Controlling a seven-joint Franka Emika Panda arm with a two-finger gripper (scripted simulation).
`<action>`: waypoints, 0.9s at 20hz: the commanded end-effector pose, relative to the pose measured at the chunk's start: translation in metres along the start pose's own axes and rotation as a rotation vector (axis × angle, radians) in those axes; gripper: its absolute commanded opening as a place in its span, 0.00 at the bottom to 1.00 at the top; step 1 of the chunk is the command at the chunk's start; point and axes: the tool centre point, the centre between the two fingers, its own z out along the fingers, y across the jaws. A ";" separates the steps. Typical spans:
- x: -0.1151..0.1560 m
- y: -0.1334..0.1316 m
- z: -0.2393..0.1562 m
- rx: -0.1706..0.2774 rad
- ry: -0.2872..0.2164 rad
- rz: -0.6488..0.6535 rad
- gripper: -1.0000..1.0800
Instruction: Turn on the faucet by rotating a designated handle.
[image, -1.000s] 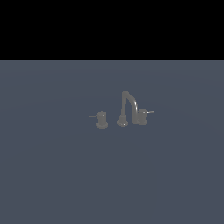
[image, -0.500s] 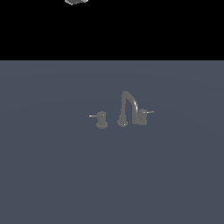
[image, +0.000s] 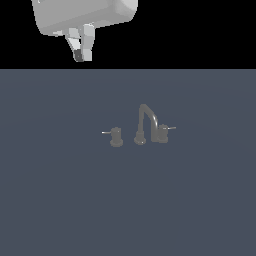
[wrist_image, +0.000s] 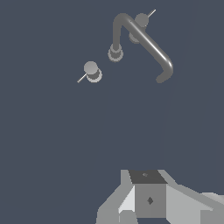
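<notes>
Exterior view shows the gripper (image: 82, 54) high above the grey floor (image: 60, 200), well apart from the faucet (image: 146, 122), which stands near the middle of the floor. The handle (image: 116, 136) to be turned is the knob on the exterior view's left of the spout, clearly separate from it, with its thin pale lever pointing away from the spout. The twin knob (image: 163, 133) sits partly behind the spout's curved arm.

The fingers (image: 88, 44) look close together with only a narrow gap, but I cannot tell for sure if they are closed or a little open.

I judge that the step in hand is the approach. To do it well, the arm should come down beside the lever's free end, not on top of the knob, so that a sideways push turns it. It should also keep away from the arched spout.

Wrist view looks down on the handle (wrist_image: 92, 71) and shows the lever's direction and the spout's curve clearly. Only the exterior view shows how high the gripper is.
</notes>
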 end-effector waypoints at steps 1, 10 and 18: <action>0.006 -0.012 0.016 0.002 -0.001 0.051 0.00; 0.032 -0.048 0.067 0.006 -0.005 0.216 0.00; 0.059 -0.074 0.110 0.006 -0.006 0.353 0.00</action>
